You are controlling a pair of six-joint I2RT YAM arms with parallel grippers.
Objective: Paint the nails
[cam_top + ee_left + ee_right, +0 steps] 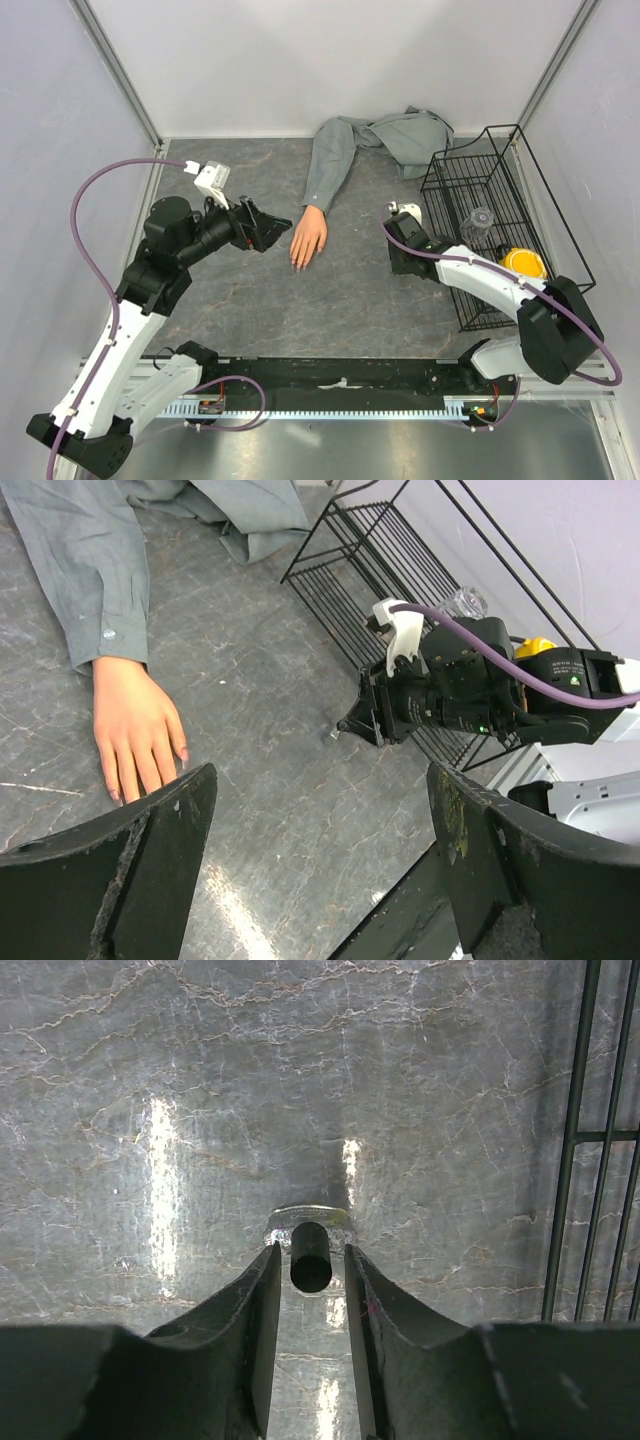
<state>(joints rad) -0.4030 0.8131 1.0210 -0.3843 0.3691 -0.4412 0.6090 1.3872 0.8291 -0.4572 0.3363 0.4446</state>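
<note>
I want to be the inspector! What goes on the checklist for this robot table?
Surface: grey marbled tabletop, some light glare.
Job's things: mannequin hand lies palm down; nails look pinkish; small dark-capped bottle stands on the table.
Clutter: grey shirt bunched at the back; black wire rack holds a clear glass and a yellow object.
End effectors: left end effector open, beside the hand, apart from it; right end effector straddles the bottle, grip unclear.
Cables: purple cable loops along each arm.
Surroundings: pale walls, metal frame posts.
</note>
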